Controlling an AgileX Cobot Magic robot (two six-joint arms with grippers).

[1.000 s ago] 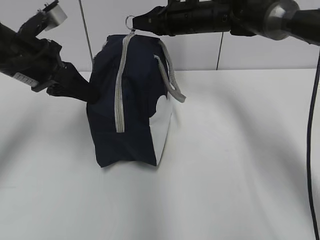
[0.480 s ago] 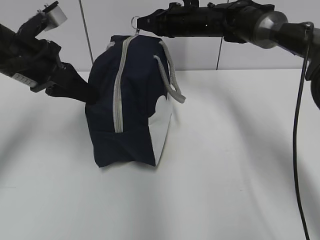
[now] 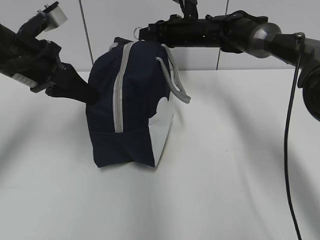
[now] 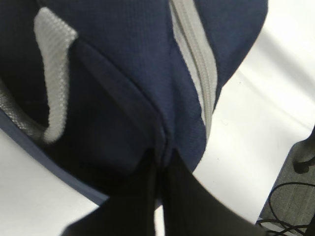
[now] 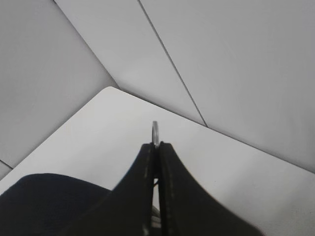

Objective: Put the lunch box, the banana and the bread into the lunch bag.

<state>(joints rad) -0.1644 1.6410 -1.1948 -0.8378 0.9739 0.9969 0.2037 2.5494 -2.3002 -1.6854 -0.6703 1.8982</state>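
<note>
Since the earlier pictures the right gripper [image 3: 142, 33] has moved further toward the rear end of the lunch bag [image 3: 132, 105], and the metal ring pull [image 3: 136, 31] went with it. The right gripper's fingers are pressed together on this ring [image 5: 155, 132], which sticks out just beyond their tips. The left gripper [image 3: 89, 95] is at the left side of the bag, closed on a fold of the navy fabric [image 4: 160, 147]. The bag stands on the white table [image 3: 225, 175], its grey zipper [image 3: 119, 95] running over the top, and a grey strap handle [image 3: 175, 80] hanging on its right side.
</note>
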